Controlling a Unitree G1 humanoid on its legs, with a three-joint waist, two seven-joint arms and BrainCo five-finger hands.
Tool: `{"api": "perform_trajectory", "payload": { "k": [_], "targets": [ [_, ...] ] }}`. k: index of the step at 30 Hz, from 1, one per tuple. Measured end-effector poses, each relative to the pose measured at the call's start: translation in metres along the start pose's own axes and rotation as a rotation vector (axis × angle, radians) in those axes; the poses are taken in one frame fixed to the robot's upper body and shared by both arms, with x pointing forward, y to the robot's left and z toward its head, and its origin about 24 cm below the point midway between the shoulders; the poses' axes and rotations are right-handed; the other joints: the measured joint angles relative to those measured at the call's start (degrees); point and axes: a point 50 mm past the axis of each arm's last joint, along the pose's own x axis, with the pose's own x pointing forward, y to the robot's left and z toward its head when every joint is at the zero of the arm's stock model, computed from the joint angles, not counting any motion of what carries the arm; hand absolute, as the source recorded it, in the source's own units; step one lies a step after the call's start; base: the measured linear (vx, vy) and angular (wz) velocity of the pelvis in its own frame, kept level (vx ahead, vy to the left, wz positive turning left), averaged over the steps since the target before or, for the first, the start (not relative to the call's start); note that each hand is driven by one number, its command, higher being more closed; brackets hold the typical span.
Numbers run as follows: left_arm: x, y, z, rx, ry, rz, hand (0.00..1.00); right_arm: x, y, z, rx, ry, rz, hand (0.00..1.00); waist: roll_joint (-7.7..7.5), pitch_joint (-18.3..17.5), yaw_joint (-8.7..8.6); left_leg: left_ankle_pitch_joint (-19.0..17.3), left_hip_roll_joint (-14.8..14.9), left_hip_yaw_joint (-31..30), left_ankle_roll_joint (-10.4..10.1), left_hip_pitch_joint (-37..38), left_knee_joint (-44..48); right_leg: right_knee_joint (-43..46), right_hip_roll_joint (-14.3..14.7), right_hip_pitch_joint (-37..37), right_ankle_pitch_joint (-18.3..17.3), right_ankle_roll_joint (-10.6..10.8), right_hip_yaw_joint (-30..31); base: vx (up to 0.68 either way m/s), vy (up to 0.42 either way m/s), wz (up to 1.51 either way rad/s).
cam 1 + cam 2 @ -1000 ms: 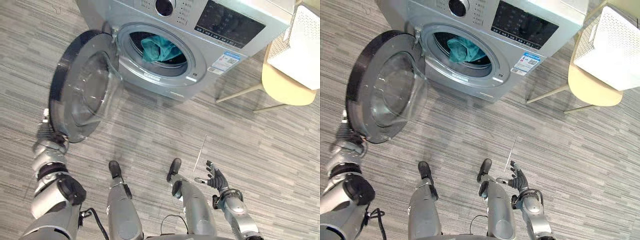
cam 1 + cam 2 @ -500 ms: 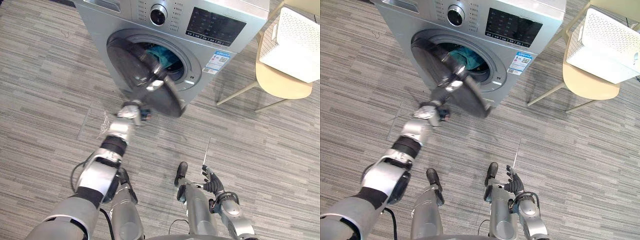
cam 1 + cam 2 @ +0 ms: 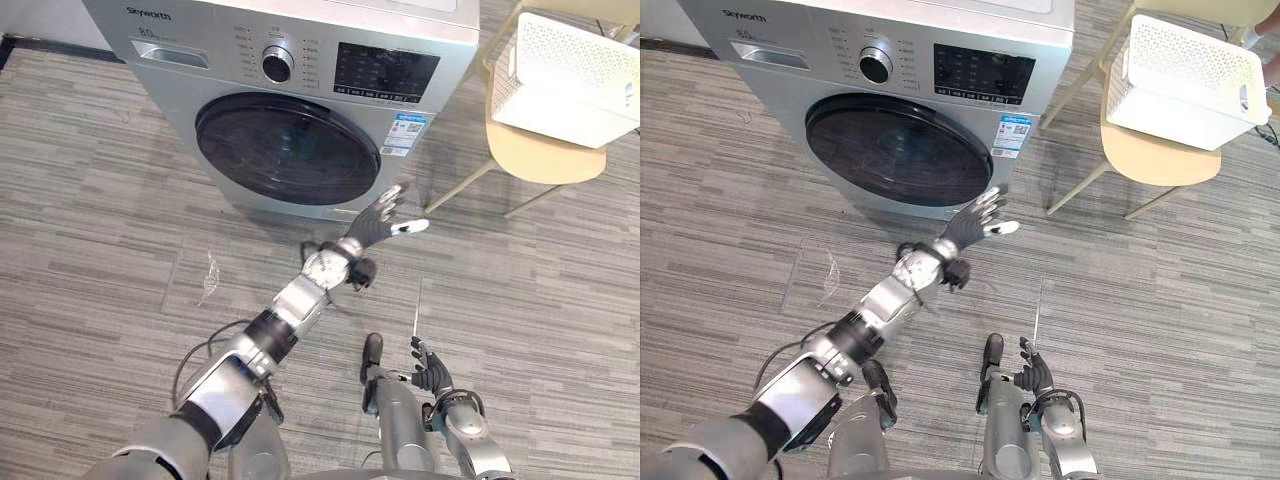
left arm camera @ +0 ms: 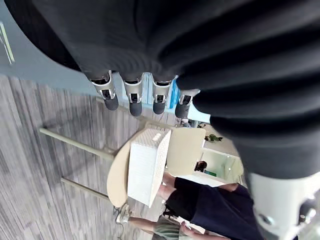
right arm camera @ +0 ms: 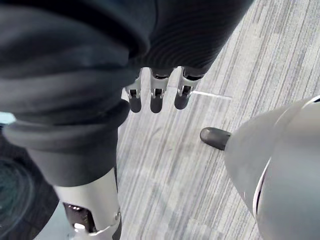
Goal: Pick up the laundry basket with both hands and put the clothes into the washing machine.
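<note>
The silver washing machine (image 3: 300, 60) stands at the back, and its round dark door (image 3: 288, 148) is closed. My left hand (image 3: 378, 222) reaches out in front of the machine's lower right corner, fingers straight and spread, holding nothing. The white laundry basket (image 3: 565, 65) rests on a pale round chair (image 3: 545, 152) to the machine's right, and shows in the left wrist view as the basket (image 4: 145, 167). My right hand (image 3: 430, 371) hangs low by my side with relaxed fingers (image 5: 155, 97), empty. The clothes are hidden behind the dark door.
A person (image 4: 210, 207) in dark clothing sits behind the chair (image 4: 120, 175). Grey striped floor (image 3: 120, 250) stretches around the machine. The chair's legs (image 3: 460, 188) slant down near the machine's right side.
My left hand swung the washer door from wide open to closed, then came away to the right. The camera tilted up, shifting the whole view.
</note>
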Motion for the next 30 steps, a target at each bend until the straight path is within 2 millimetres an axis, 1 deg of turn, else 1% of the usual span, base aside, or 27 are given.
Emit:
{"api": "perform_trajectory", "payload": {
  "k": [2, 3, 4, 5, 8, 9, 10, 11, 12, 13, 14, 15, 16, 17, 18, 19, 20, 21, 22, 23, 24, 25, 26, 27, 28, 29, 30],
  "targets": [
    [-0.021, 0.008, -0.013, -0.002, 0.004, 0.027, 0.00, 0.000, 0.000, -0.004, 0.002, 0.012, 0.000, 0.00, 0.02, -0.01, 0.19, 0.01, -0.20, -0.56, 0.02, -0.40, 0.11, 0.13, -0.25, 0.03, -0.09, 0.12, -0.45, -0.01, 0.021, 0.13],
    [-0.027, 0.011, -0.017, -0.015, 0.008, 0.036, 0.00, -0.001, 0.000, -0.005, 0.002, 0.019, -0.001, 0.00, 0.06, -0.02, 0.29, 0.02, -0.28, -0.68, 0.02, -0.45, 0.11, 0.15, -0.33, 0.05, -0.12, 0.16, -0.57, 0.00, 0.021, 0.14],
    [-0.038, 0.016, -0.026, -0.037, 0.024, 0.062, 0.00, -0.001, -0.001, -0.009, 0.001, 0.031, -0.003, 0.00, 0.31, -0.15, 0.66, 0.03, -0.55, -1.36, 0.04, -0.80, 0.07, 0.29, -0.60, 0.09, -0.27, 0.33, -1.07, 0.01, 0.026, 0.23],
    [-0.050, 0.022, -0.034, -0.073, 0.034, 0.095, 0.00, -0.002, -0.002, -0.014, 0.003, 0.047, -0.009, 0.00, 0.68, -0.25, 0.66, 0.04, -0.90, -2.15, 0.05, -1.14, -0.01, 0.73, -0.99, 0.10, -0.64, 0.70, -1.51, 0.02, 0.036, 0.30],
    [-0.080, 0.037, -0.050, -0.192, 0.037, 0.219, 0.00, -0.007, -0.003, -0.029, -0.007, 0.101, -0.013, 0.00, 1.54, -0.61, 1.28, 0.04, -1.33, -4.39, 0.07, -1.60, 0.22, 1.69, -1.68, 1.22, -1.97, 1.01, -3.57, 0.05, 0.027, 0.42],
    [-0.095, 0.044, -0.056, -0.246, 0.023, 0.294, 0.00, -0.011, -0.002, -0.036, -0.007, 0.128, -0.010, 0.00, 1.83, -0.66, 1.56, -0.12, -1.34, -6.31, 0.21, -1.62, 0.75, 2.92, -2.00, 2.46, -3.36, 1.20, -5.16, 0.07, -0.001, 0.58],
    [-0.105, 0.049, -0.061, -0.267, 0.024, 0.340, 0.00, -0.012, -0.002, -0.039, -0.007, 0.139, -0.010, 0.00, 2.00, -0.61, 1.76, -0.31, -1.31, -7.18, 0.45, -1.76, 1.50, 3.76, -2.23, 3.33, -4.22, 1.33, -6.21, 0.11, -0.015, 0.97],
    [-0.129, 0.060, -0.072, -0.334, 0.014, 0.476, 0.00, -0.016, -0.002, -0.046, -0.008, 0.161, -0.012, 0.00, 2.16, -0.57, 3.69, -1.83, -0.84, -10.15, 0.82, -2.32, 5.20, 6.82, -3.04, 5.76, -7.21, 1.45, -8.89, 0.09, -0.019, 0.78],
    [-0.133, 0.062, -0.074, -0.347, 0.013, 0.496, 0.00, -0.016, -0.003, -0.047, -0.008, 0.162, -0.013, 0.00, 2.21, -0.56, 3.85, -2.01, -0.82, -10.47, 1.09, -2.44, 5.83, 7.16, -3.22, 6.29, -7.59, 1.51, -9.51, 0.09, -0.015, 1.30],
    [-0.153, 0.068, -0.085, -0.392, 0.029, 0.585, 0.00, -0.017, -0.006, -0.049, -0.016, 0.170, -0.023, 0.00, 2.80, -0.87, 4.51, -1.99, -1.12, -11.36, 1.20, -3.47, 7.52, 7.83, -4.45, 9.36, -9.09, 1.93, -13.68, 0.06, 0.026, 1.48],
    [-0.166, 0.070, -0.091, -0.408, 0.048, 0.637, 0.00, -0.016, -0.009, -0.049, -0.020, 0.171, -0.035, 0.00, 3.19, -1.06, 4.78, -1.14, -1.48, -9.89, 2.50, -4.60, 7.50, 7.38, -5.71, 12.04, -10.13, 2.28, -17.57, 0.04, 0.049, 1.76],
    [-0.175, 0.073, -0.094, -0.409, 0.053, 0.672, 0.00, -0.015, -0.010, -0.048, -0.022, 0.168, -0.043, 0.00, 3.24, -1.11, 4.77, -0.90, -1.69, -7.95, 3.48, -4.64, 7.11, 6.98, -6.56, 13.43, -10.47, 2.44, -19.51, 0.05, 0.103, 1.55],
    [-0.187, 0.075, -0.100, -0.410, 0.073, 0.715, 0.00, -0.012, -0.010, -0.045, -0.019, 0.158, -0.049, 0.00, 3.44, -1.40, 4.77, -1.32, -1.62, -5.39, 5.51, -4.38, 6.45, 6.40, -7.28, 15.16, -10.89, 3.18, -22.48, 0.05, 0.083, 1.13],
    [-0.194, 0.076, -0.105, -0.413, 0.095, 0.739, 0.00, -0.011, -0.013, -0.042, -0.010, 0.152, -0.060, 0.00, 3.48, -1.71, 5.06, -1.45, -1.29, -3.54, 5.74, -4.25, 6.40, 5.94, -7.61, 16.14, -11.19, 3.89, -23.79, 0.12, 0.076, 1.20],
    [-0.208, 0.075, -0.119, -0.429, 0.163, 0.791, 0.00, -0.009, -0.018, -0.040, 0.020, 0.144, -0.099, 0.00, 3.53, -2.20, 6.37, -1.93, -0.88, -0.39, 6.44, -3.82, 6.99, 5.35, -8.12, 17.92, -11.54, 5.05, -25.51, 0.16, 0.052, 1.13],
    [-0.224, 0.072, -0.132, -0.426, 0.237, 0.839, 0.00, -0.005, -0.021, -0.037, 0.038, 0.140, -0.121, 0.00, 3.52, -2.23, 7.01, -3.26, -1.98, -1.38, 7.30, -4.04, 8.95, 5.38, -8.81, 20.06, -11.88, 5.63, -26.05, 0.17, 0.075, 1.02],
    [-0.230, 0.069, -0.137, -0.420, 0.273, 0.850, 0.00, -0.005, -0.022, -0.036, 0.048, 0.133, -0.133, 0.00, 3.43, -2.26, 7.70, -4.56, -2.41, -2.00, 7.48, -4.13, 10.63, 5.98, -9.54, 21.32, -12.00, 6.14, -26.84, 0.26, 0.162, 0.99],
    [-0.245, 0.061, -0.146, -0.400, 0.353, 0.870, 0.00, -0.006, -0.023, -0.036, 0.080, 0.132, -0.159, 0.00, 3.45, -2.41, 8.57, -9.10, -3.60, -3.97, 7.67, -3.74, 15.25, 9.88, -12.13, 24.35, -12.21, 7.72, -27.61, 0.26, 0.177, 0.72],
    [-0.249, 0.057, -0.150, -0.405, 0.377, 0.873, 0.00, -0.006, -0.025, -0.036, 0.092, 0.132, -0.168, 0.00, 3.41, -2.43, 8.81, -10.99, -4.13, -4.74, 7.58, -3.15, 16.63, 13.09, -13.63, 24.77, -12.45, 7.32, -26.86, 0.35, 0.228, 0.88],
    [-0.256, 0.048, -0.158, -0.404, 0.433, 0.871, 0.00, -0.008, -0.025, -0.036, 0.121, 0.126, -0.183, 0.00, 3.36, -2.41, 9.07, -13.56, -5.75, -6.01, 8.10, -1.17, 18.34, 21.84, -16.89, 23.81, -11.15, 2.23, -22.84, 0.26, 0.189, 0.67],
    [-0.261, 0.042, -0.164, -0.406, 0.474, 0.868, 0.00, -0.007, -0.021, -0.035, 0.132, 0.122, -0.176, 0.00, 3.27, -2.46, 8.91, -14.90, -6.82, -7.07, 8.54, 0.87, 18.38, 29.50, -17.99, 20.46, -7.22, -3.90, -16.13, 0.40, 0.212, 0.75],
    [-0.269, 0.040, -0.168, -0.387, 0.522, 0.875, 0.00, -0.007, -0.010, -0.034, 0.160, 0.118, -0.158, 0.00, 2.51, -3.20, 8.53, -15.71, -7.39, -8.95, 8.75, 2.85, 17.39, 38.04, -16.63, 15.65, -5.91, -2.74, -7.15, 0.34, 0.126, 0.63],
    [-0.270, 0.039, -0.170, -0.383, 0.539, 0.879, 0.00, -0.007, -0.004, -0.034, 0.177, 0.118, -0.150, 0.00, 2.68, -3.49, 7.90, -15.79, -7.80, -10.54, 9.00, 3.16, 16.73, 40.93, -14.77, 13.52, -8.93, -1.10, -4.79, 0.44, 0.057, 0.89],
    [-0.275, 0.041, -0.174, -0.360, 0.574, 0.893, 0.00, -0.006, 0.005, -0.034, 0.209, 0.115, -0.137, 0.00, 1.54, -4.21, 6.91, -15.75, -8.86, -13.19, 9.03, 4.37, 14.74, 43.76, -10.67, 9.89, -14.05, -1.05, -2.27, 0.39, -0.024, 1.14],
    [-0.275, 0.042, -0.177, -0.358, 0.595, 0.906, 0.00, -0.008, 0.009, -0.035, 0.225, 0.117, -0.136, 0.00, 0.98, -4.56, 6.04, -15.53, -10.13, -16.24, 8.70, 6.08, 12.55, 42.27, -6.38, 7.00, -17.23, -1.53, -0.50, 0.40, -0.035, 1.21],
    [-0.273, 0.042, -0.179, -0.362, 0.602, 0.904, 0.00, -0.011, 0.009, -0.037, 0.228, 0.119, -0.140, 0.00, 0.97, -4.56, 5.80, -15.53, -10.62, -17.63, 8.66, 7.02, 11.61, 40.33, -4.42, 5.79, -18.11, -1.44, 0.30, 0.42, -0.066, 1.39],
    [-0.268, 0.040, -0.182, -0.370, 0.611, 0.898, 0.00, -0.014, 0.007, -0.040, 0.230, 0.121, -0.150, 0.00, 1.14, -4.57, 5.28, -15.70, -11.95, -21.00, 8.49, 8.58, 10.19, 35.56, -1.75, 3.44, -19.03, -0.68, 2.02, 0.43, -0.118, 1.81]
  ]
}}
